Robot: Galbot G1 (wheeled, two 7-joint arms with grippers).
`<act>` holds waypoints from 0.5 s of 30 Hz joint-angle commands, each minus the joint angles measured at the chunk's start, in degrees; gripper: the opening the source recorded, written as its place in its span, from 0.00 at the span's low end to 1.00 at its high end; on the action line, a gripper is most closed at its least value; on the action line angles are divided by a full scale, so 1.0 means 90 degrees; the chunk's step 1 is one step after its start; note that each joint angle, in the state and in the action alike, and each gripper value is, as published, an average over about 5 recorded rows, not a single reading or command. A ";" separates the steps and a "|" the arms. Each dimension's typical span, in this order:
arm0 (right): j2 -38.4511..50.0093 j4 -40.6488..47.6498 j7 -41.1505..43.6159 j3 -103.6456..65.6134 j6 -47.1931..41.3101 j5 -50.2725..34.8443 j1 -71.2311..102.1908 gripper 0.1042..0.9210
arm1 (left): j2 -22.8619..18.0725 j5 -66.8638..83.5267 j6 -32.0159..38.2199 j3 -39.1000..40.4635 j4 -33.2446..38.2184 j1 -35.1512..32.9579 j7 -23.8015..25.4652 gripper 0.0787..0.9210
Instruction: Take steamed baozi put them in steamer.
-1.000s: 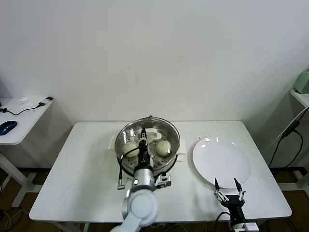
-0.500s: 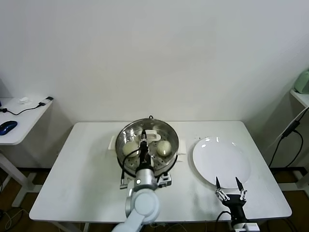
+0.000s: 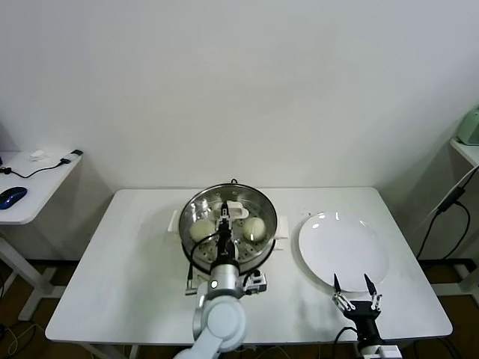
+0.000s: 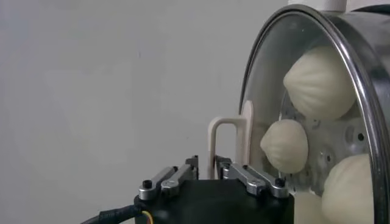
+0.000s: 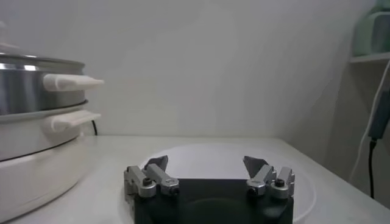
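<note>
A wide white rectangular table [image 3: 127,262] carries everything, with the round shiny stainless-steel steamer [image 3: 196,207] on its white handled base set near the middle and a flat round white plate [image 3: 343,250] just to the robot's right of it, bare of buns. The left arm reaches up from the near edge over the pot, and the left gripper [image 3: 223,222] is at the handle of the steamer's glass lid above the perforated tray; in the left wrist view its two dark fingers [image 4: 223,143] stand close together with only a narrow slot between them, and the lid's cream handle is there, with the jaws slightly parted around it. The small smooth cream-white steamed baozi [image 3: 201,229] lie on the tray within the steamer wall: from the head camera one sits just to the left of the gripper and another [image 3: 254,228] just to its right, both clear of the fingers. The left wrist camera shows pleated buns [image 4: 285,146] lying beyond and beside the fingertips, near them but not between them, with more at the edge of that picture. The right gripper [image 3: 355,290] waits low at the table's near edge, beside the plate's front rim, its dark jaws spread wide apart and holding nothing, as the right wrist view [image 5: 207,168] confirms.
</note>
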State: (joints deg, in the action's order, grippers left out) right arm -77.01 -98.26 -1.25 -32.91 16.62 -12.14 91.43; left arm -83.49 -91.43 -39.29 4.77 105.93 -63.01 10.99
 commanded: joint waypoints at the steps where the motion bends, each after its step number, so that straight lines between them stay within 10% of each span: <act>1: -0.0013 -0.0047 0.0028 0.0034 -0.0076 0.0037 -0.0017 0.88 | 0.0042 0.0085 -0.0002 0.0025 0.0225 0.0013 0.0089 0.30; 15: -0.0022 -0.0292 -0.0022 -0.0025 0.0103 -0.0048 0.0015 0.88 | 0.0797 0.1906 0.0535 -0.0297 0.1764 -0.0719 -0.0222 0.77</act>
State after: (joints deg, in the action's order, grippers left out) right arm -77.33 -99.43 -1.14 -32.32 16.02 -11.72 91.58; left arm -78.35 -79.78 -35.67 2.05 116.88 -67.72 9.37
